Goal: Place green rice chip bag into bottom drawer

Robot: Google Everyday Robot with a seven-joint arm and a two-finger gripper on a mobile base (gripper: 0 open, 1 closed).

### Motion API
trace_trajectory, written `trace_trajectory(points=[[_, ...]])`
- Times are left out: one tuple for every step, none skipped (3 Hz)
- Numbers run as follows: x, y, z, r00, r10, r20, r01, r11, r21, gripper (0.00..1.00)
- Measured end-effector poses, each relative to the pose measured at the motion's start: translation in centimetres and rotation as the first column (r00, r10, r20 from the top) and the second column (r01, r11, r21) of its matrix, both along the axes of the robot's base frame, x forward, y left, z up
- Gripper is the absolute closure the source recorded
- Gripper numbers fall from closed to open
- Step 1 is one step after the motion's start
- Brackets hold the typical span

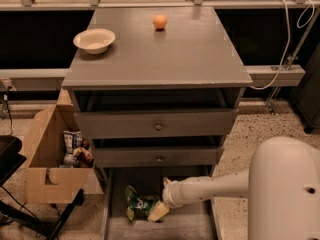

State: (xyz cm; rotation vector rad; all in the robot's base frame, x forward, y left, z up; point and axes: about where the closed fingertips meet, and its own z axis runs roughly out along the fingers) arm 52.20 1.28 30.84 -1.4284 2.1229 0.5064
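Observation:
The green rice chip bag [136, 206] lies on the grey floor of the bottom drawer [185, 225], left of the middle; the drawer is pulled out at the bottom of the camera view. My white arm reaches in from the right. My gripper [158, 210] is at the bag's right end, low in the drawer, touching or very close to the bag.
The cabinet top [165, 54] holds a white bowl [94, 39] and an orange [159, 21]. Two upper drawers [157, 125] with knobs sit above. A cardboard box [47, 164] with snack packs stands left of the cabinet. My white arm [285, 194] is at the right.

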Motion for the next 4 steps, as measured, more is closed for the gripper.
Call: trace_trajectory(points=[[-4.9,-1.8,4.2,0.9952,0.080,0.056,-0.079,0.997,-0.026,0.00],[-11.5,-5.7,8.4,0.9903,0.112,0.081,-0.108,0.993,-0.056,0.00],[-16.8,-7.9,12.6,0.9830,0.108,0.149,-0.099,0.993,-0.066,0.00],[-18.7,-9.0,17.5,0.9626,0.036,0.268,-0.023,0.998,-0.050,0.00]])
